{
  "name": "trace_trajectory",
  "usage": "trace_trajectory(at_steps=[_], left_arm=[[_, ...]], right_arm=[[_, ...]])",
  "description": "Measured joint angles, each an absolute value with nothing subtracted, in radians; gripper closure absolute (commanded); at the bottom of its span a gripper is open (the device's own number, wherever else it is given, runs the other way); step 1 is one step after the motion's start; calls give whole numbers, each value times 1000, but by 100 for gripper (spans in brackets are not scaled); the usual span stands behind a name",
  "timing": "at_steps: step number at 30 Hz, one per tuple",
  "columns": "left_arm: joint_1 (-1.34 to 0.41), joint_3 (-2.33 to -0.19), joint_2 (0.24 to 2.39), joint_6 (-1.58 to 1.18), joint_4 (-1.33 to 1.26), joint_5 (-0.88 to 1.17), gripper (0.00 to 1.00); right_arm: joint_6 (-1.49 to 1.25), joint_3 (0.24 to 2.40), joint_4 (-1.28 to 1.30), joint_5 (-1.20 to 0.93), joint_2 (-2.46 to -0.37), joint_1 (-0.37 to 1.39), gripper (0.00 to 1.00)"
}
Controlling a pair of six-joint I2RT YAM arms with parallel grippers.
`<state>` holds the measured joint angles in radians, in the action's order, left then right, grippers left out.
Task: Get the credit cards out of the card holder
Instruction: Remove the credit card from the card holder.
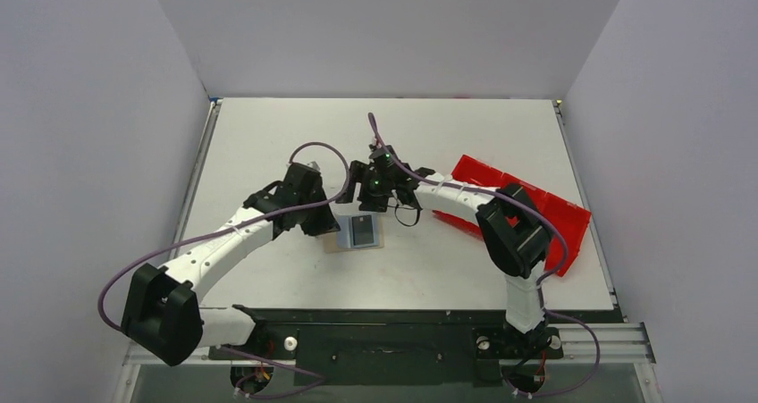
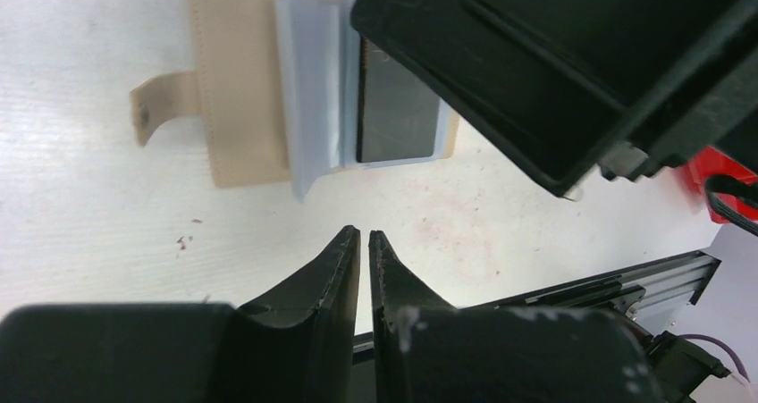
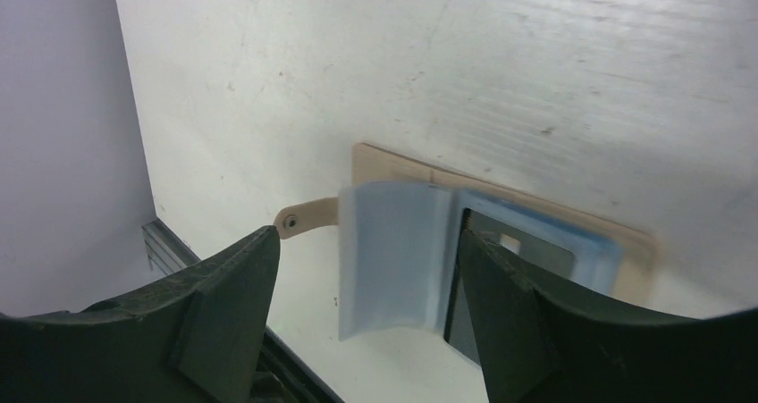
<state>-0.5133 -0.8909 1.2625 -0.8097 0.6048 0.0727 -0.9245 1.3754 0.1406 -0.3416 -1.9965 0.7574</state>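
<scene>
Left gripper: fingers nearly closed, empty, just beside the card holder lying open on the table. Pin its tan edge. Right gripper: fingers wide, straddling the raised light-blue sleeve. Pinch one card edge and withdraw slowly.

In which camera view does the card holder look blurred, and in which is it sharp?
Left wrist: card holder sharp, edges crisp. Right wrist: its pale blue sleeve is smeared and soft. Top external: even light, no glare, holder small.
</scene>
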Motion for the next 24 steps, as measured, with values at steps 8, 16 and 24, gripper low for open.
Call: trace_trajectory(at_steps=[8,16,24], left_arm=[[-556,-979,1422,-829,519,84,80],[-556,-1018,1603,-834,463,76,78],[-509,-997,1652,-834,409,80,78]], right_arm=[[-906,1235,157,-243,-1817,708,48],[-899,1111,185,-173,-1769,709,69],[-857,1105,242,-101,-1769,757,74]])
